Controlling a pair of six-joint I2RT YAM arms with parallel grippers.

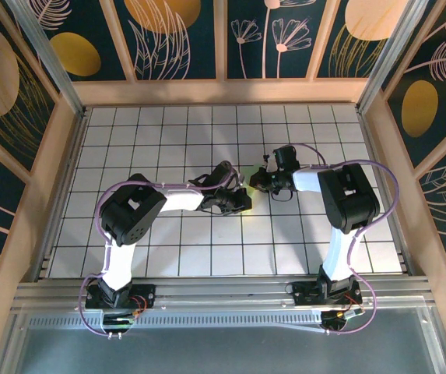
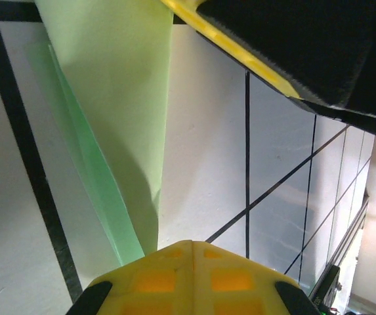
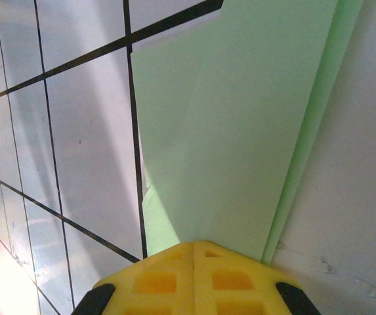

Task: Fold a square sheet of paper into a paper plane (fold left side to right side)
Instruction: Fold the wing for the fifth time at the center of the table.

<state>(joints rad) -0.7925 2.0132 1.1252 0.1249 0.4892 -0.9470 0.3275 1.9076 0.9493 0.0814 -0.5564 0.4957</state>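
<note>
— Where is the sheet now?
— The folded paper [image 1: 251,190] sits just toward 3 o'clock of the middle of the table [image 1: 168,140], pinched between my two claws. My left claw [image 1: 240,199] meets it from 9 o'clock and my right claw [image 1: 258,182] from 3 o'clock.
— What does it look like?
— It is thin, matte and pale green. From my left wrist the folded paper [image 2: 115,98] is a long wedge, wide up at 11 o'clock and narrowing down into my fingertips. A darker green layer shows as a strip along its 9 o'clock edge. From my right wrist the folded paper [image 3: 240,118] spreads toward 1 o'clock in flat stacked layers, with a second edge peeping out on the 3 o'clock side.
— And your claws?
— Both are pressed together on that paper. My left claw [image 2: 192,244] has blocky yellow pads with the seam tight, and the paper runs in at the tip. My right claw [image 3: 194,244] is the same.
— What is underneath?
— Smooth white tiles [image 3: 83,131], faintly glossy, ruled by thin black lines
</note>
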